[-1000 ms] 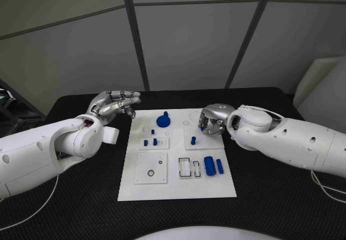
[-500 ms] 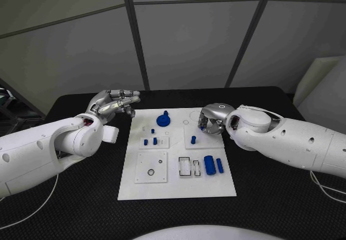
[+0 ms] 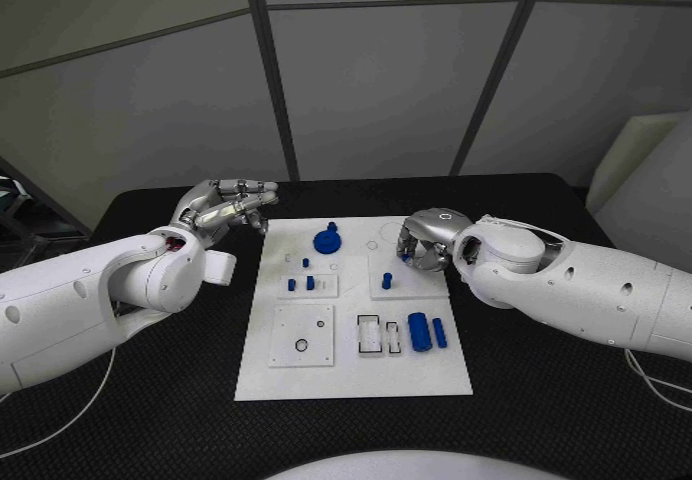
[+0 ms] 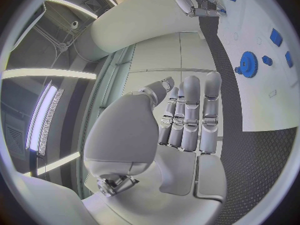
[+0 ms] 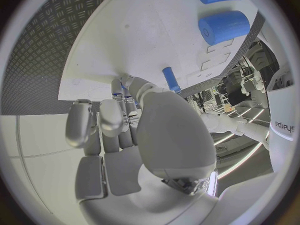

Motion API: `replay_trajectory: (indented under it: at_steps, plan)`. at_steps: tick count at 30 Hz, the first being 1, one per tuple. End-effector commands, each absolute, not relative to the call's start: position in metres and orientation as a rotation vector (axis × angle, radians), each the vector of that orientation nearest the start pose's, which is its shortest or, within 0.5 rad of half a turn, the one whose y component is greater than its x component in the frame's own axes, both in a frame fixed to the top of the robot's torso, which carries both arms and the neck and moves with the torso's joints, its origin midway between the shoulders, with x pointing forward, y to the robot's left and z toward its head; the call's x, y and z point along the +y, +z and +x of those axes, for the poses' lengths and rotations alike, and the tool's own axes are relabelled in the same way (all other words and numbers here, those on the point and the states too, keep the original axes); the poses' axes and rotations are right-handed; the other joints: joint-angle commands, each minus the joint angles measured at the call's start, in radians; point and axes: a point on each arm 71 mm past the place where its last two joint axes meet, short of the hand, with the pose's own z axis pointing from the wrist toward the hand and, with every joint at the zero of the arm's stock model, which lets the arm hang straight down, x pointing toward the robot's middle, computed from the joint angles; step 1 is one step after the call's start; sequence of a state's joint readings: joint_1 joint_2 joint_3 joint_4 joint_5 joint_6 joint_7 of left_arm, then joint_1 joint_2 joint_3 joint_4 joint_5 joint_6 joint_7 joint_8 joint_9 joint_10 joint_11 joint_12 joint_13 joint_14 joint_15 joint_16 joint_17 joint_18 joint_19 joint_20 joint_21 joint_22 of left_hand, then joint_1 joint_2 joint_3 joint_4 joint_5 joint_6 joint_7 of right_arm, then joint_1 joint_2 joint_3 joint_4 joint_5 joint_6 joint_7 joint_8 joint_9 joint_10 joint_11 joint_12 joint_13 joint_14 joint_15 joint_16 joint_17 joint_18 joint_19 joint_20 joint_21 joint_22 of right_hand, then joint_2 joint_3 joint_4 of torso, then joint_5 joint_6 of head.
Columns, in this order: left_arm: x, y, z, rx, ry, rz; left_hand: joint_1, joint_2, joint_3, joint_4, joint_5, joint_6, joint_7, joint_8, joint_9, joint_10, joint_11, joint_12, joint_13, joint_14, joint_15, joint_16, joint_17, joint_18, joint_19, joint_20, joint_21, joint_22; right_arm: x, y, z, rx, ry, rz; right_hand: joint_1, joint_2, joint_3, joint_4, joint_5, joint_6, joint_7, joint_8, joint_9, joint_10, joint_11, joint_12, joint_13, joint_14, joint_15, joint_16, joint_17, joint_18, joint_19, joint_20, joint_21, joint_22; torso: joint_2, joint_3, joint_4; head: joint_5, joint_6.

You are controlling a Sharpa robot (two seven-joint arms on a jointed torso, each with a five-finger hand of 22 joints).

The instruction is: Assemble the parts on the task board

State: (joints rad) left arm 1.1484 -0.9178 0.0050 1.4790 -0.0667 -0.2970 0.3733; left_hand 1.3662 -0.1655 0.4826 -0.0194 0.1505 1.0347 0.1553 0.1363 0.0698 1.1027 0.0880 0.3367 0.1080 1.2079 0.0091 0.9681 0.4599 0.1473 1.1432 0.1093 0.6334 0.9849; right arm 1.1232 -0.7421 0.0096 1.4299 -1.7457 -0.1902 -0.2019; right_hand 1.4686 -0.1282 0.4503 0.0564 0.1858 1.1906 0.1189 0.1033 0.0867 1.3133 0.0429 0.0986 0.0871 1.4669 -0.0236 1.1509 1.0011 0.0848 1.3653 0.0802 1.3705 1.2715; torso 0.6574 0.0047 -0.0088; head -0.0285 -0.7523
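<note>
mirrored lettering, perhaps "sharpa", on white arm (image 5: 282,127)

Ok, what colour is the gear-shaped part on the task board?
Blue. The gear-shaped part shows best in the left wrist view, lying on the white task board.

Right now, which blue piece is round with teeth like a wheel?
The blue gear at the board's far end; the other blue pieces are plain pegs or cylinders.

One white task board (image 3: 353,375), one blue gear (image 3: 327,241), two small blue pegs (image 3: 306,283) on the left block, one upright blue pin (image 3: 387,281), two blue cylinders (image 3: 426,330), one black ring (image 3: 302,346), two hands (image 3: 231,208)
</note>
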Motion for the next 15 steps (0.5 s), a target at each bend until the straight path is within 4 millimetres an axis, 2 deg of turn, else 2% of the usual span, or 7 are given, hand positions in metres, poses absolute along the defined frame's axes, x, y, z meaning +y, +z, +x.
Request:
replay_trajectory:
  at_steps: [1,9,15]
  plan:
    - [0.262,-0.188,0.493,1.385,-1.436,-1.120,0.000,0.007,-0.006,0.001,0.003,0.005,0.004,0.001,-0.001,-0.006,0.000,0.004,0.001,-0.009,-0.001,-0.001,-0.002,0.036,-0.008,0.000,-0.006,-0.001,-0.173,-0.210,0.490,1.663,0.460,-0.364,-0.002,0.007,0.001,-0.005,0.007,0.005,0.002,-0.001,0.008,0.006,0.004,-0.007,0.002,0.031,-0.008,0.007,0.002,-0.015,0.007,-0.002,0.007,0.001,0.000,0.0003,0.0000,0.000,0.000]
    - [0.262,-0.189,0.495,1.385,-1.431,-1.123,0.000,0.008,-0.008,0.001,0.002,0.003,0.005,0.000,-0.002,-0.009,0.001,0.005,0.002,-0.010,0.000,-0.001,-0.003,0.036,-0.008,0.000,-0.008,-0.002,-0.175,-0.200,0.477,1.626,0.495,-0.356,-0.004,0.005,0.001,-0.006,0.008,0.005,0.002,-0.002,0.008,0.007,0.004,-0.008,0.002,0.031,-0.008,0.010,0.004,-0.016,0.009,-0.002,0.010,0.005,-0.001,-0.0002,-0.0016,-0.002,0.002]
    - [0.262,-0.190,0.496,1.387,-1.431,-1.124,0.000,0.008,-0.008,0.001,0.002,0.003,0.005,0.000,-0.002,-0.009,0.001,0.005,0.002,-0.010,0.000,-0.001,-0.003,0.036,-0.008,0.000,-0.008,-0.002,-0.166,-0.190,0.463,1.586,0.553,-0.358,-0.004,0.004,0.002,-0.007,0.008,0.005,0.002,-0.002,0.008,0.007,0.004,-0.009,0.002,0.032,-0.008,0.013,0.007,-0.017,0.012,-0.002,0.013,0.011,0.000,0.0000,-0.0015,0.000,0.003]
